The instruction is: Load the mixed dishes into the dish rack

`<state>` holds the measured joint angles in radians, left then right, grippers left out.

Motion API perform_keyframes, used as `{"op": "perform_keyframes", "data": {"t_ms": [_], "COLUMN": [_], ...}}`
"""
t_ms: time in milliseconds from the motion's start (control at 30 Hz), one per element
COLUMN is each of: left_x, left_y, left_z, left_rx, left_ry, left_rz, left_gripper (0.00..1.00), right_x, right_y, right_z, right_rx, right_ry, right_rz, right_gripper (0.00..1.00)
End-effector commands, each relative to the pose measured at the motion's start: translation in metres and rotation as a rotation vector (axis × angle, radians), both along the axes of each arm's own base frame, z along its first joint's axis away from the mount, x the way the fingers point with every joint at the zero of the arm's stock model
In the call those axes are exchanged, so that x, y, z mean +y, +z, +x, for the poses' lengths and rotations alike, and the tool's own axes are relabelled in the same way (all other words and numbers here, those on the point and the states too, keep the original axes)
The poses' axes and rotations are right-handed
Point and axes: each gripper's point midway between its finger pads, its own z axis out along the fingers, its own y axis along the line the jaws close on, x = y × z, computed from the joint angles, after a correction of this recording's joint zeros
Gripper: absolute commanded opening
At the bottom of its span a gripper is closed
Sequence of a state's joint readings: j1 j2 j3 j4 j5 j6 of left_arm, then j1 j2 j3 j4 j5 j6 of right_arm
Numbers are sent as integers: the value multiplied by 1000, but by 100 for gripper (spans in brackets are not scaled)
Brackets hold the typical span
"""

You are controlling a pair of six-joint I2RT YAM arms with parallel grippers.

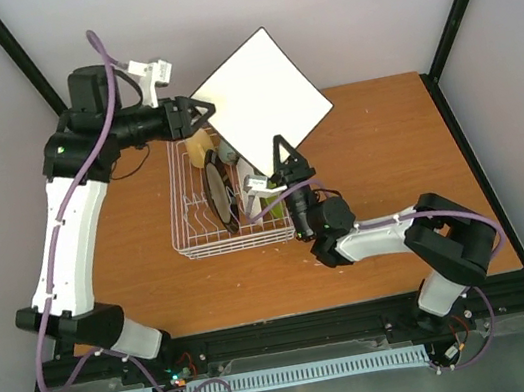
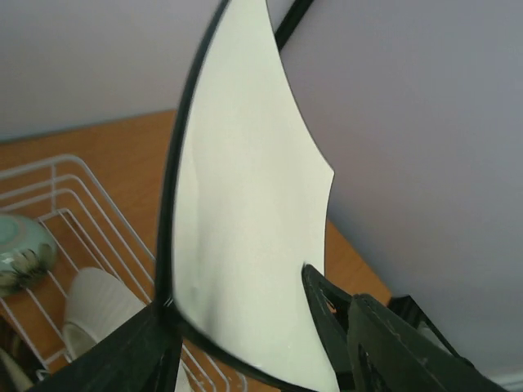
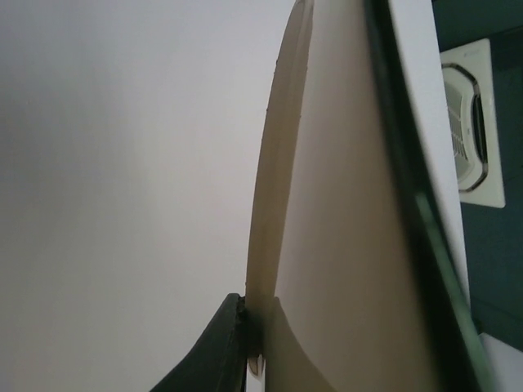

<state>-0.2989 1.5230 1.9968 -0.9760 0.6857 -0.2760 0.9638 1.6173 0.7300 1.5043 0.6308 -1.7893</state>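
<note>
The right jaws pinch the plate (image 1: 264,89) by its near corner above the rack (image 1: 213,249); the left jaws stand parted around its left corner.

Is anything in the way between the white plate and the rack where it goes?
Nothing sits in the gap itself: the white plate hangs tilted above the rack, the right gripper pinching its lower corner. But much of the rack is taken by a cup, bowl and upright dark-rimmed plate.

Square white plate (image 1: 262,94) raised and tilted at upper centre, white wire dish rack (image 1: 235,244) below it, dark-rimmed plate (image 1: 219,191) upright inside
</note>
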Motion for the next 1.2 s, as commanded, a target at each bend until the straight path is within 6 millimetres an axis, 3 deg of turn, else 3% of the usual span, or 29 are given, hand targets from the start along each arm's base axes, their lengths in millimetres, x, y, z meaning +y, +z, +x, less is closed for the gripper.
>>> {"op": "perform_keyframes", "data": {"t_ms": [0,200,433,667,767,900,1033,1167], "left_x": [19,51,123,204,216,224,237,250], "left_y": [41,55,75,99,89,59,34,21], "left_z": [-5,13,28,-2,-3,12,20,22], "left_rx": [-159,-242,-336,-555,-544,-458,-397,-363], "left_ry": [102,322,654,1057,1113,1112,1092,1091], "left_rz": [-14,28,67,93,172,230,214,198], "left_gripper": [59,67,68,71,68,66,66,65], "right_x": [-23,-11,-7,3,21,44,65,87], "right_y": [44,44,54,58,63,71,80,84], "right_z": [-29,-44,-53,-51,-52,-54,-62,-66], "right_rx": [-101,-66,39,261,433,650,809,955], "right_ry": [47,111,218,392,528,681,809,905], "right_rz": [205,251,434,700,842,1066,1198,1288], "right_gripper": [3,3,3,3,3,3,3,3]}}
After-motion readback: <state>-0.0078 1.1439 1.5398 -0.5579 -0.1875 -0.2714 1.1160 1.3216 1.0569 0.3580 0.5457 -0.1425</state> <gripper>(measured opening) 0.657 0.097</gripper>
